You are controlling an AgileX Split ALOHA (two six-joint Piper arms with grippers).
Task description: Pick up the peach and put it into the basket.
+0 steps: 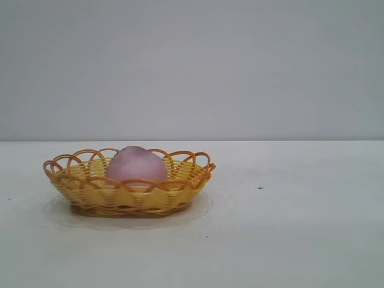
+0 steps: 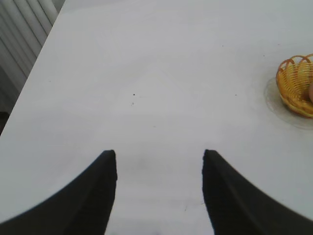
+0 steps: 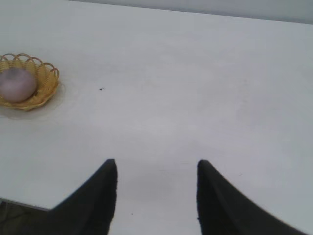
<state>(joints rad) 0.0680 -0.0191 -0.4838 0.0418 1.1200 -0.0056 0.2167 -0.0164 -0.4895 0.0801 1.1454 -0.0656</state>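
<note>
Peach (image 1: pixel 136 164) sits in the basket (image 1: pixel 78 191). Looks light, soft, bruisable; grab its sides at 3 and 9 o'clock. Left gripper (image 2: pixel 160 161) and right gripper (image 3: pixel 156 169) both spread, empty.

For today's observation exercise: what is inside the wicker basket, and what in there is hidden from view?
The peach sits inside the basket. Its upper part rises above the looped rim. Its underside and the basket floor beneath it are covered, so anything there cannot be seen.
</note>
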